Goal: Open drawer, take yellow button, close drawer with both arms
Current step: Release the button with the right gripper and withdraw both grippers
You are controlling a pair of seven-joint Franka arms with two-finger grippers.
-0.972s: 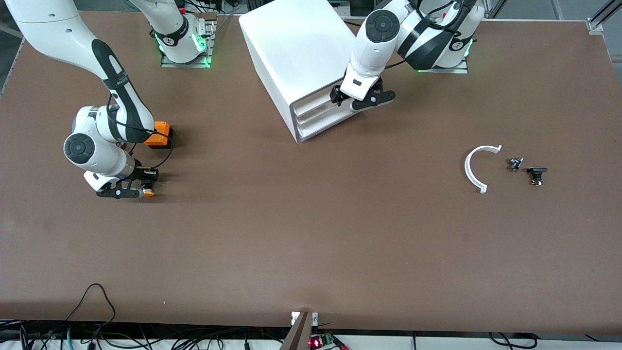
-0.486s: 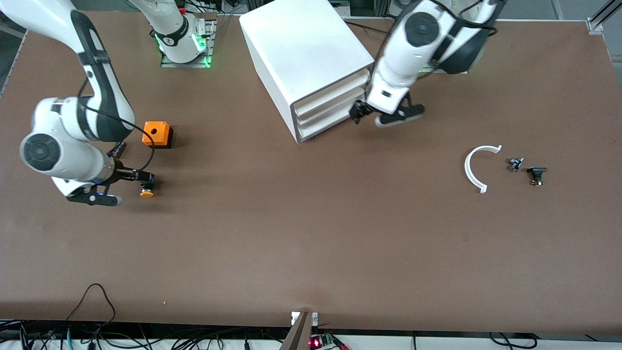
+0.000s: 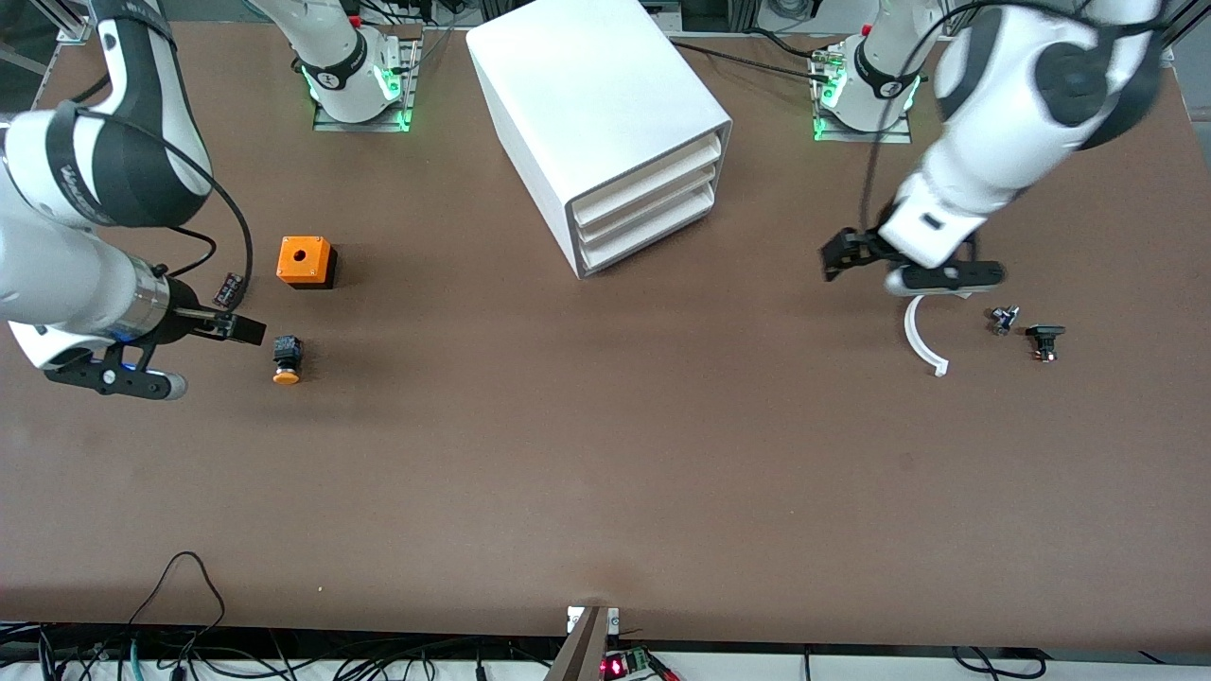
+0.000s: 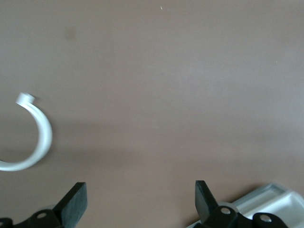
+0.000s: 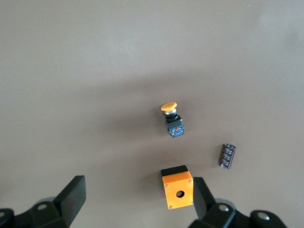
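Note:
The button lies on its side on the table, orange cap toward the front camera, nearer that camera than the orange cube; it also shows in the right wrist view. My right gripper is open and empty, over the table beside the button at the right arm's end; its wrist view shows it wide open. The top drawer of the white cabinet is shut. My left gripper is open and empty, over the table between the cabinet and the white arc; its wrist view shows it open.
An orange cube with a hole and a small black ribbed block lie near the button. A white plastic arc and two small dark parts lie at the left arm's end.
My right gripper let go of the button and drew back from it. My left gripper left the cabinet's drawer front and swung out toward the white arc.

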